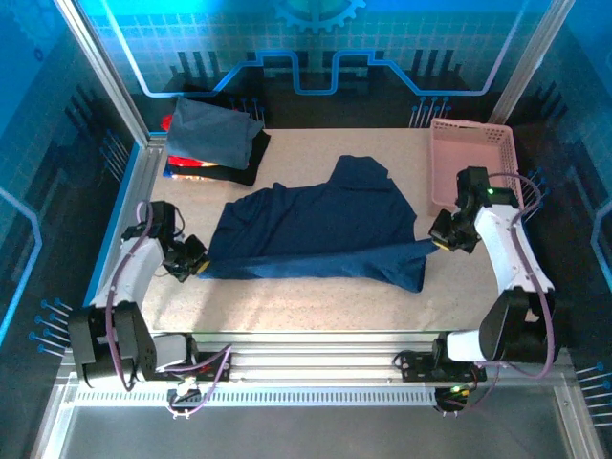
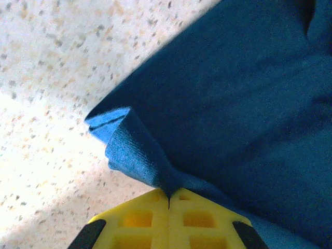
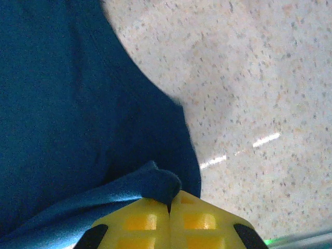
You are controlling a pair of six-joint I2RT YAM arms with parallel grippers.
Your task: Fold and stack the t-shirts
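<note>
Navy t-shirt point(image 1: 316, 225), left and right jaws clenched on its corners, pink basket point(image 1: 473, 163) alongside

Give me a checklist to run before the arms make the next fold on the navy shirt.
1. Left end effector shut on the navy t-shirt's corner: ok.
2. Right end effector shut on the opposite corner: ok.
3. Near edge stretched between both grips: ok.
4. Rest of the shirt flat on the table: not ok, far part rumpled.
5. Folded stack at far left apart from the shirt: ok.
6. Clearance between right arm and pink basket: cannot tell.
</note>
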